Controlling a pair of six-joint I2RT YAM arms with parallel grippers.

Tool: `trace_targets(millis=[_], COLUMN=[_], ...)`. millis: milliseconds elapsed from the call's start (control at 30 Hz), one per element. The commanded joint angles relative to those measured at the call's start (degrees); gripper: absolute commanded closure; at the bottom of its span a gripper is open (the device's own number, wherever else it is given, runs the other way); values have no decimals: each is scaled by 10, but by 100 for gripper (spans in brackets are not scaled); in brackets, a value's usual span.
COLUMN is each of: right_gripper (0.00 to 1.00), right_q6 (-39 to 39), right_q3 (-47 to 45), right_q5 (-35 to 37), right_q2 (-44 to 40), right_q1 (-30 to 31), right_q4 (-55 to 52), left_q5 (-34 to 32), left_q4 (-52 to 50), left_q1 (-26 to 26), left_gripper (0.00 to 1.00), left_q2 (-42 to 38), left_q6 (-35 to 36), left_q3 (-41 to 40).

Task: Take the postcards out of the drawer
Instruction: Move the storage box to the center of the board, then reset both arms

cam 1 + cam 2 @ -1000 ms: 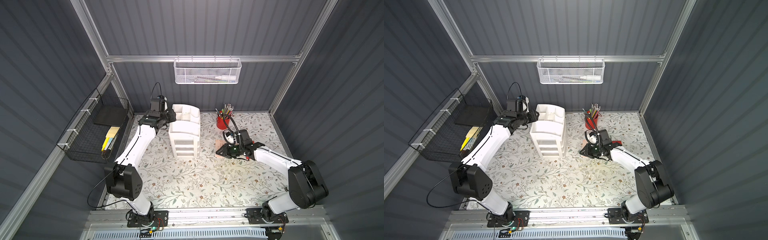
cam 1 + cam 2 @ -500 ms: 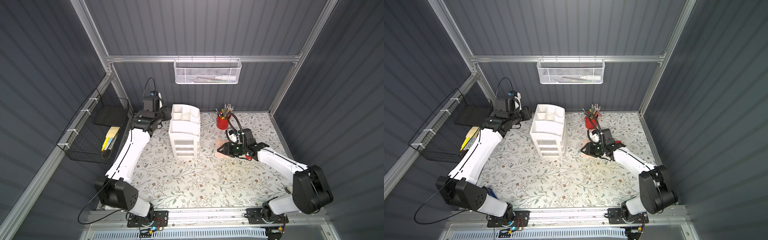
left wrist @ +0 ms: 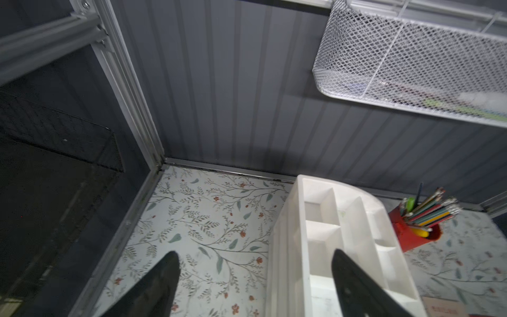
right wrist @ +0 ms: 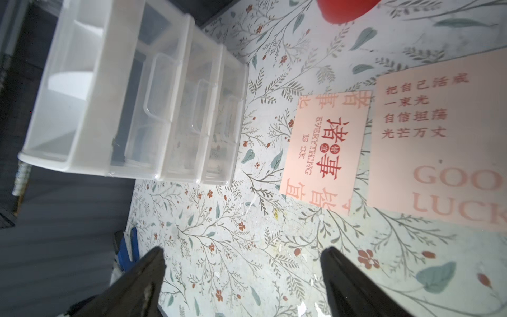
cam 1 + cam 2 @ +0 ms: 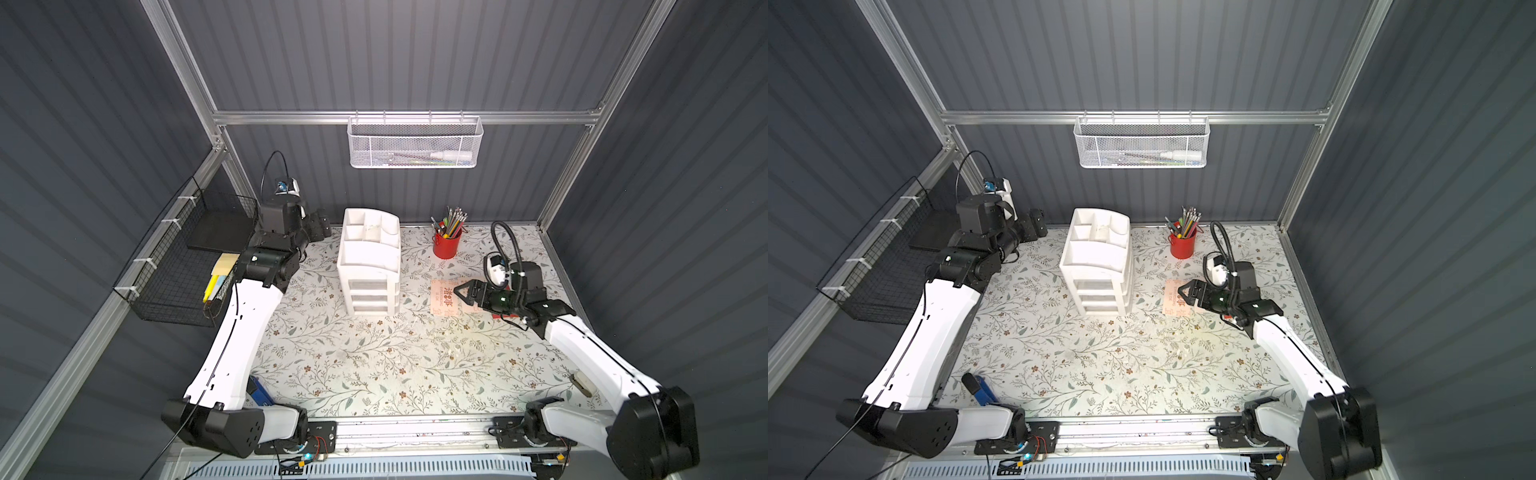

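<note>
Resting flat on the floral table point(image 5: 353, 365), two peach postcards are seen in the right wrist view. The first card point(image 4: 326, 148) is printed with red characters and "EVERYTHING IS OK". The second card point(image 4: 439, 142) carries four rows of red characters and large pale lettering cut off by the frame edge. Their long edges lie just beside each other; touching or overlap cannot be told.

Both are placed outside the drawer unit point(image 5: 369, 266), on its right side, near it but apart. In both top views only one peach card is exposed point(image 5: 445, 297) point(image 5: 1177, 303); the rest is covered by the arm. A red sliver point(image 5: 505, 316) is visible under the right wrist; it cannot be confirmed as a third card.

Right gripper point(image 5: 459, 293) point(image 4: 242, 258): held above the table near the cards, jaws spread wide, nothing gripped. The black fingers point(image 4: 148, 274) are seen over bare table, clear of both cards.

Left gripper point(image 5: 320, 220) point(image 3: 255, 260): positioned by the back-left corner, just beside the drawer unit's top tray, jaws spread wide, nothing between them.

Three clear drawers point(image 4: 178, 109) are stacked under the white tray; contents cannot be made out. A red pencil cup point(image 5: 446, 247) is set behind the cards, near the back wall.
</note>
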Motion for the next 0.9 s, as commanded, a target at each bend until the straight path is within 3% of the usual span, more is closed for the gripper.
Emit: trace_targets(millis=[0, 167, 267, 367, 567, 867], right_gripper=[1, 1, 1, 1, 1, 1], right_q6=[-38, -41, -46, -42, -30, -12], right_q3=[1, 5, 14, 25, 19, -52], right_q5=[20, 62, 137, 207, 275, 384], right_q2=[-48, -103, -121, -125, -114, -98], right_q1=[-29, -78, -93, -103, -133, -153], right_q4=[-28, -56, -83, -108, -105, 6], left_q5=[-20, -24, -30, -48, -108, -109], left_q4=[-26, -40, -53, -62, -77, 55], left_q1=[-3, -3, -3, -3, -2, 1], left_gripper=[6, 0, 0, 0, 0, 0], left_q2=[-14, -19, -27, -33, -27, -23], left_q6=[9, 6, -7, -23, -71, -50], left_q3=[-16, -23, -37, -58, -137, -282])
